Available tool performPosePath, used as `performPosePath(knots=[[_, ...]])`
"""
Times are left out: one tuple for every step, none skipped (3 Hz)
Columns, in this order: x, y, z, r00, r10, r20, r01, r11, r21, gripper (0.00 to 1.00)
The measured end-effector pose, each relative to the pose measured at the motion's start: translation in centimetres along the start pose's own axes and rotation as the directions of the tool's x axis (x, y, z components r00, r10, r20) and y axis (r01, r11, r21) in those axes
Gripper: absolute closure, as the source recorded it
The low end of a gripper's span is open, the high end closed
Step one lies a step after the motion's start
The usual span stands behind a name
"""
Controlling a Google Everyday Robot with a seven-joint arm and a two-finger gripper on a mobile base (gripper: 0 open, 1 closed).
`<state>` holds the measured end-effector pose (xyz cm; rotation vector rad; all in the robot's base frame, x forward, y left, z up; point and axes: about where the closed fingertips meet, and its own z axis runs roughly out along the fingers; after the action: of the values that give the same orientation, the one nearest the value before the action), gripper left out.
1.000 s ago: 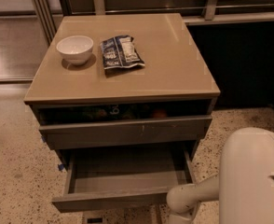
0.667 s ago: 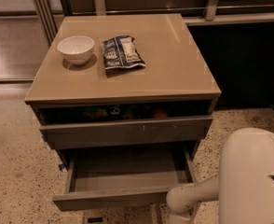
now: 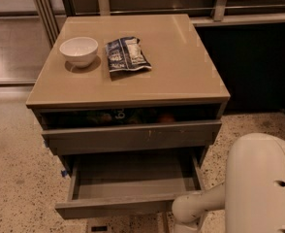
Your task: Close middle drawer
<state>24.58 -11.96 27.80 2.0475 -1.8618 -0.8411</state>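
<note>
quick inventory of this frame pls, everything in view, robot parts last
cabinet: 1, tan top, centre of view
bowl: 1, white, on the cabinet top, left part
snack bag: 1, dark blue and white, on the top beside the bowl
top drawer: 1, grey front, slightly open; dim contents, cannot identify
middle drawer: 1, grey-brown, pulled well out below the top drawer, bare floor showing
floor: speckled beige, around the cabinet
arm: 1, white, bottom right, by the middle drawer's front corner
hand: not in view; the arm runs off the bottom edge
</note>
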Motion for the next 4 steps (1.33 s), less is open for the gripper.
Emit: performPosePath(knots=[[-3.07, -0.57, 0.74, 0.997, -0.080, -0.006, 0.080, 0.9955, -0.051, 0.00], [-3.42, -0.74, 0.78, 0.996, -0.088, -0.006, 0.088, 0.9947, -0.053, 0.00], [-3.68, -0.37, 0.82, 0.996, -0.094, 0.000, 0.093, 0.9938, -0.060, 0.00], [-3.78, -0.52, 1.00, 0.995, -0.096, 0.000, 0.095, 0.9937, -0.058, 0.00]])
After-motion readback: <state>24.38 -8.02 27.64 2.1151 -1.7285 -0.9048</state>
